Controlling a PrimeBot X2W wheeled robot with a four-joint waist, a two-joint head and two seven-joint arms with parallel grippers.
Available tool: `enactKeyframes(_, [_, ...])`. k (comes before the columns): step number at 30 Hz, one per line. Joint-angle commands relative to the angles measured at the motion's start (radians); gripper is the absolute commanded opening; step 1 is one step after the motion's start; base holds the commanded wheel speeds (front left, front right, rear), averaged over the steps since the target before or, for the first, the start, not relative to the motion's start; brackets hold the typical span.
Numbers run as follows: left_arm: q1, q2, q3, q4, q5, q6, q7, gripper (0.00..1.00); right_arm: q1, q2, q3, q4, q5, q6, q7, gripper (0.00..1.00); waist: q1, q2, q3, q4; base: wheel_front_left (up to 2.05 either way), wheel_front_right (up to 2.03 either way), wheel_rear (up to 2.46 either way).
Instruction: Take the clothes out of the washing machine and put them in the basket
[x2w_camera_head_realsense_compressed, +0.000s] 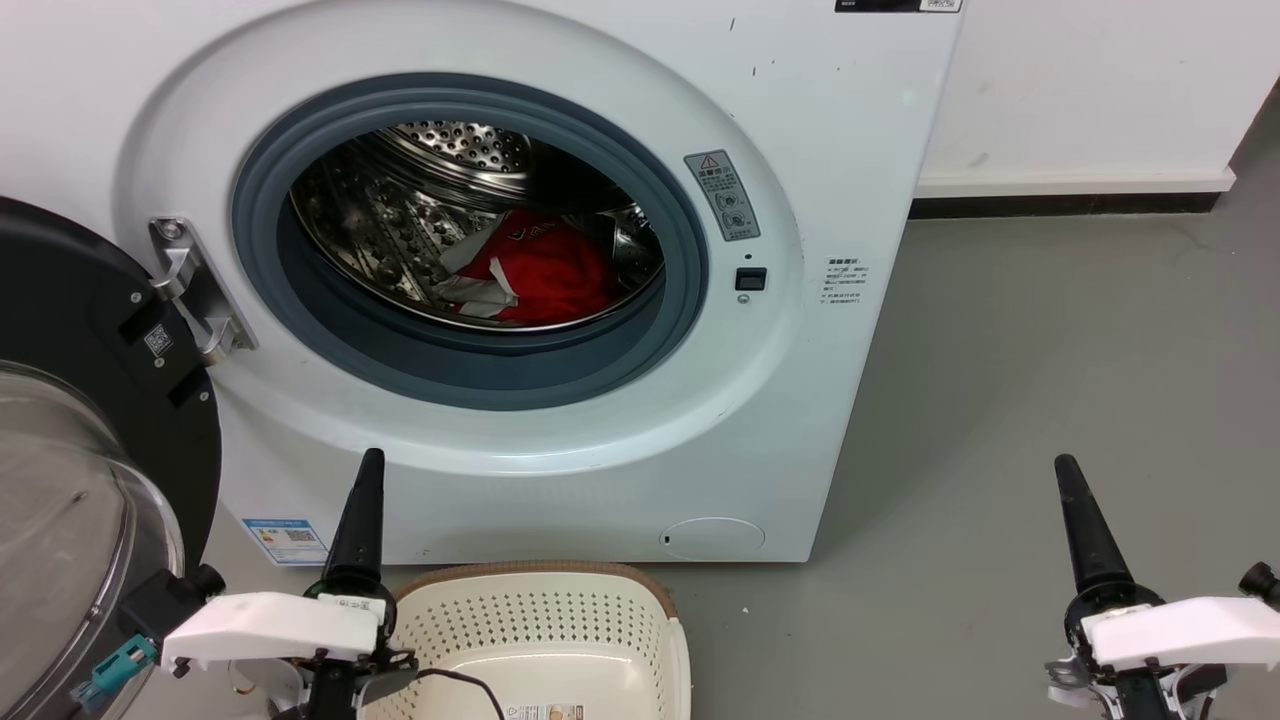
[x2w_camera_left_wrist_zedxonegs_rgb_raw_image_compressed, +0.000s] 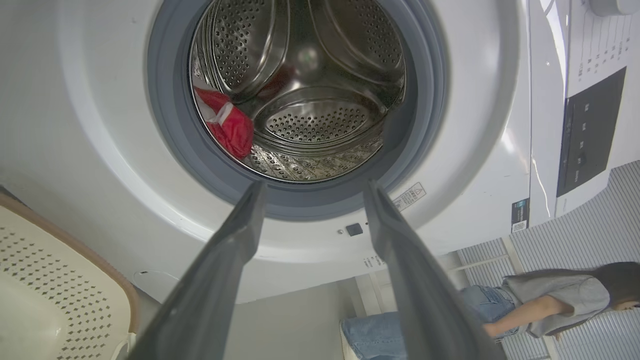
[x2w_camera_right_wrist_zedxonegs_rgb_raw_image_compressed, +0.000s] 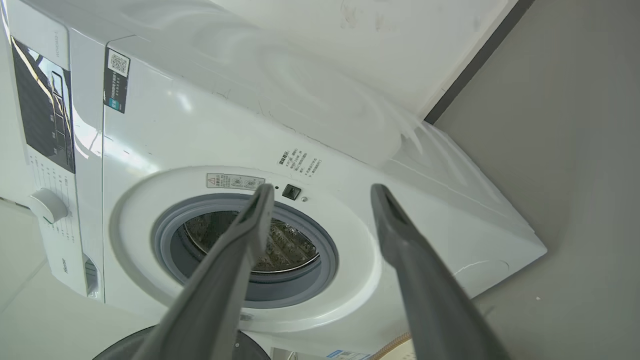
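Down in the drum (x2w_camera_head_realsense_compressed: 400, 220) of the washer (x2w_camera_head_realsense_compressed: 820, 150) sit the red clothes (x2w_camera_head_realsense_compressed: 540, 270), door (x2w_camera_head_realsense_compressed: 80, 400) swung open to the left; basket (x2w_camera_head_realsense_compressed: 540, 620) on the floor (x2w_camera_head_realsense_compressed: 1000, 400) just in front of it; left gripper (x2w_camera_left_wrist_zedxonegs_rgb_raw_image_compressed: 315, 190) and right gripper (x2w_camera_right_wrist_zedxonegs_rgb_raw_image_compressed: 322, 192) both spread wide, gripping nothing, well short of the opening.

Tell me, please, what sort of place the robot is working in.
Likely a laundry area: a front-loading washing machine holding red clothes, a perforated basket before it, a bare grey floor.
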Motion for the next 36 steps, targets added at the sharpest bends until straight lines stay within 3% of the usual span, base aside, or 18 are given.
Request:
enactKeyframes(1, [-0.026, 0.009, -0.003, -0.022, 0.053, -0.002, -0.013, 1.0, -0.007, -0.002, 0.006, -0.029, -0.058, 0.0, -0.013, 1.0, 0.0, 0.0, 0.0, 0.0, 0.0, 0.0, 0.0])
enactKeyframes(20, [-0.033, 0.04, -0.041, -0.006, 0.443, 0.001, -0.081, 1.0, 0.029, -0.002, 0.018, -0.049, -0.419, 0.0, -0.072, 1.0, 0.0, 0.0, -0.003, -0.007, 0.0, 0.0, 0.0])
enactKeyframes(36, [-0.04, 0.062, -0.07, 0.021, 0.641, 0.025, -0.126, 1.0, 0.052, -0.002, 0.019, -0.09, -0.629, 0.0, -0.092, 1.0, 0.0, 0.0, -0.006, -0.009, 0.0, 0.0, 0.0])
